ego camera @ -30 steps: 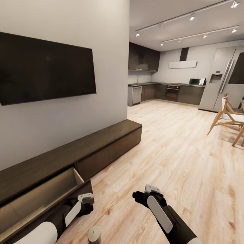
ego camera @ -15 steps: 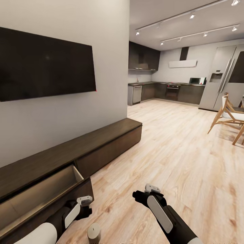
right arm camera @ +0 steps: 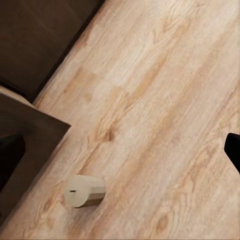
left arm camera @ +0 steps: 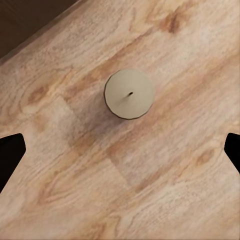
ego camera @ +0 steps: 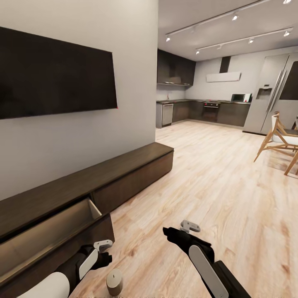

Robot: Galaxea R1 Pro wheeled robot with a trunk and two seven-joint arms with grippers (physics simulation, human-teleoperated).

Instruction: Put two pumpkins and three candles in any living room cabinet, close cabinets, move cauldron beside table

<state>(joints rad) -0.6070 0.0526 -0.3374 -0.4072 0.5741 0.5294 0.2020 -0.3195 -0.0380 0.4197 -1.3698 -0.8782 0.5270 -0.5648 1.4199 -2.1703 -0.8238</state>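
while the candle (left arm camera: 129,94) stands upright on the floor (ego camera: 215,182) below the left gripper (left arm camera: 120,152), off centre between the wide jaws and touching neither, it looks light, stiff and smooth; a grip across its round side near mid-height seems safest, as a poor squeeze could tip or roll it. beyond that gripper the cabinet (ego camera: 124,178) has one drawer (ego camera: 49,231) pulled open. ahead of the candle the right gripper (ego camera: 182,231) holds nothing; its jaws look spread wide in its wrist view.
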